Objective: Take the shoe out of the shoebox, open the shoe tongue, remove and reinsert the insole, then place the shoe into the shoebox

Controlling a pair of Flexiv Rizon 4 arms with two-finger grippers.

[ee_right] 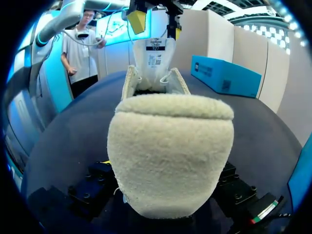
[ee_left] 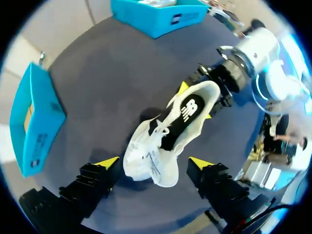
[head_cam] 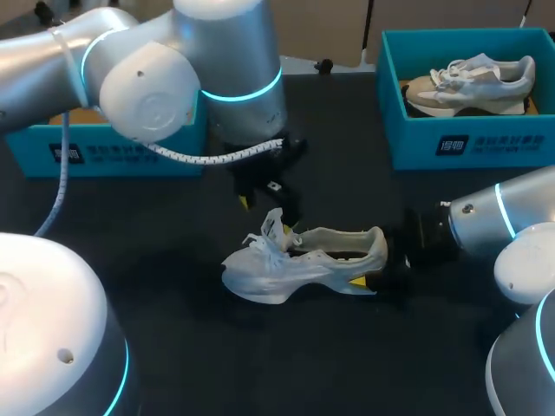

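Note:
A white shoe (head_cam: 299, 260) lies on its sole in the middle of the black table, toe to the left. Its tongue (ee_right: 156, 58) stands upright, and the black insole (ee_left: 187, 109) shows inside. My left gripper (head_cam: 267, 206) hangs open just above the tongue and laces, its yellow tips on either side of the shoe's front (ee_left: 146, 161) without touching. My right gripper (head_cam: 375, 276) comes in from the right and is shut on the shoe's fleecy heel (ee_right: 170, 151), one finger on each side.
A teal shoebox (head_cam: 468, 143) at the back right holds a second, beige-and-white shoe (head_cam: 473, 82). Another teal box (head_cam: 113, 152) stands at the back left, partly hidden by my left arm. In the left wrist view this box (ee_left: 36, 122) is off to the gripper's side.

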